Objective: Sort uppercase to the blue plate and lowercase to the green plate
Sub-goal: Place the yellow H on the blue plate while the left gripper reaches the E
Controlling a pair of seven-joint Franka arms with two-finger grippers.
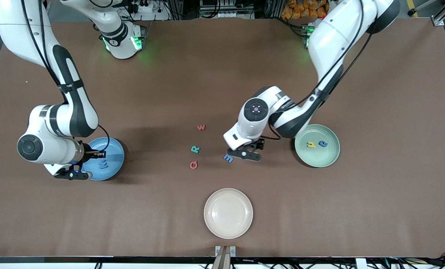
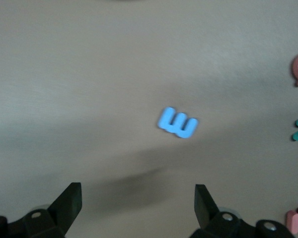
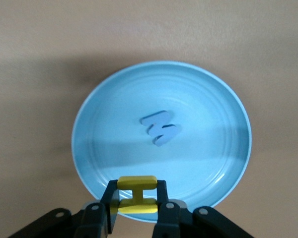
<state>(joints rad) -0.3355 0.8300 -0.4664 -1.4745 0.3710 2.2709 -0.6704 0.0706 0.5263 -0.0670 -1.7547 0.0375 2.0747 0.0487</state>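
Right gripper (image 3: pixel 137 204): pinched on the yellow H (image 3: pixel 136 194), over the blue plate's (image 1: pixel 114 157) rim.
Blue plate: holds the blue W (image 1: pixel 103 164).
Left gripper (image 2: pixel 138 201): jaws spread wide, empty, over the blue m (image 1: pixel 228 158).
Green plate (image 1: pixel 328 158): holds the yellow u (image 1: pixel 311 144) and blue a (image 1: pixel 323 143).
Loose on the table: w (image 1: pixel 201 127), R (image 1: pixel 195 149), Q (image 1: pixel 194 164), mid-table.
Cream plate (image 1: pixel 228 213): nearest the front camera, nothing in it.
Table (image 1: pixel 375 209): brown cloth.

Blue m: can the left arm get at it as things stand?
Probably yes. The left claw hangs open over the blue m, which lies flat on bare table with nothing between; Q and R sit well apart.
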